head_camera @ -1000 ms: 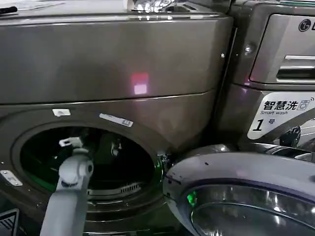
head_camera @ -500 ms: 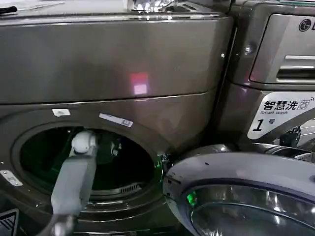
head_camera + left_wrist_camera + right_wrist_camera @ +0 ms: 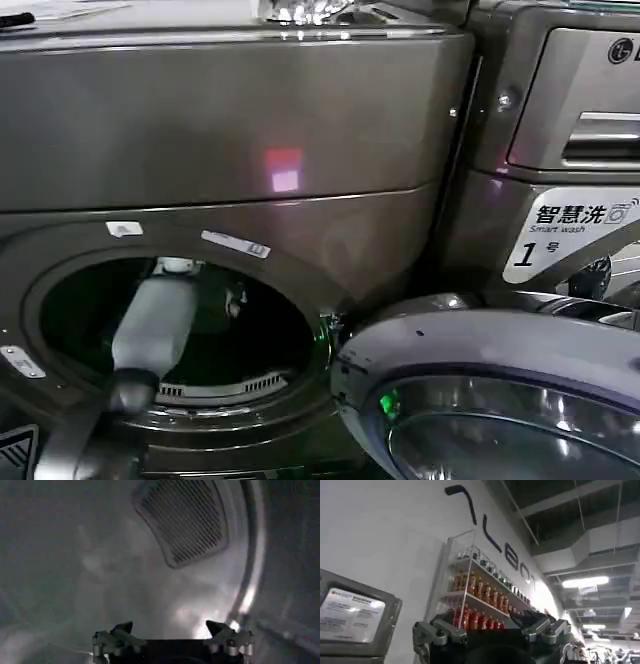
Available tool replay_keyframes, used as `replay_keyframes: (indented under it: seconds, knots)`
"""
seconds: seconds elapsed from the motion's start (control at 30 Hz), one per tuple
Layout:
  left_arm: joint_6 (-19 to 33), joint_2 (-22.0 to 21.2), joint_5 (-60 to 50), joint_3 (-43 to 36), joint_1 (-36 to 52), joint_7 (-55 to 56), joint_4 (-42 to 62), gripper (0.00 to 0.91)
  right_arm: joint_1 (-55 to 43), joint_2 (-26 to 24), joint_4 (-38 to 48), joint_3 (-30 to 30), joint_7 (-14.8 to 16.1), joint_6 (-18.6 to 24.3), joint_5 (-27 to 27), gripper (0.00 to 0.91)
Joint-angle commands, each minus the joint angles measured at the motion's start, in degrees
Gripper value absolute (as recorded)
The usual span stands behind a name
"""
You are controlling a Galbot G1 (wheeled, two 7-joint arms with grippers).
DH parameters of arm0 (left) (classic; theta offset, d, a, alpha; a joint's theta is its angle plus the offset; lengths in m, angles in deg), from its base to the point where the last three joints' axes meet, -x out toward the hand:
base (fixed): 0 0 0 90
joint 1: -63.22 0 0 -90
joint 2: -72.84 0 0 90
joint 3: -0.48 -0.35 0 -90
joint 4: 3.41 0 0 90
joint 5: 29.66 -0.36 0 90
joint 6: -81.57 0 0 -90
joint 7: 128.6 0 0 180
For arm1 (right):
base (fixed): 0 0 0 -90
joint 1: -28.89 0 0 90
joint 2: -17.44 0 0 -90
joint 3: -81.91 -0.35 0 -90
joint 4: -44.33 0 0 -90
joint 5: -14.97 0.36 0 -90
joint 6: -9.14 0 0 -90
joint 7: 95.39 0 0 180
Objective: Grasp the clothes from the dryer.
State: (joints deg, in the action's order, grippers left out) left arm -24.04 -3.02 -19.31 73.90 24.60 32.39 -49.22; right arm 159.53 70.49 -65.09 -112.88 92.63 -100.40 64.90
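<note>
Deeper into the dryer (image 3: 250, 150) my left jaws (image 3: 170, 630) have gone, spread wide; only the drum wall and its vent grille lie ahead.

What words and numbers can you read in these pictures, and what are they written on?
"智慧洗", "Smart wash" and "1 号": white corner label on the machine right of the dryer.
"L", cut off by the edge: round logo on that machine.
"LBO": big dark wall letters, partly cut off.
Small stickers above the dryer's porthole: too small to read.
Plate with fine print: too blurred to read.
</note>
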Motion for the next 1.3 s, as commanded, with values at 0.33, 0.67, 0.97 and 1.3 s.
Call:
replay_keyframes:
  seconds: [0.33, 0.67, 0.97, 1.3]
  knots:
    - [6.19, 3.69, -34.74, -22.64, 12.01, -29.01, 20.46, 0.907, 0.25, 0.02, 1.34, -0.62, 0.42, 0.17, -0.17, 0.907]
    - [10.96, 3.21, -58.79, -26.46, 17.02, -32.41, 25.44, 0.907, -0.49, 0.24, 1.13, 0.35, 0.47, 0.17, -0.41, 0.907]
    - [12.49, 3.03, -66.49, -29.76, 17.52, -32.12, 28.77, 0.907, -0.86, 0.55, 1.21, 0.68, 0.61, 0.28, -0.52, 0.907]
    - [10.78, 1.26, -64.93, -30.01, 15.01, -28.63, 31.93, 0.853, -0.99, 0.85, 1.00, 0.90, 0.71, 0.41, -0.64, 0.907]
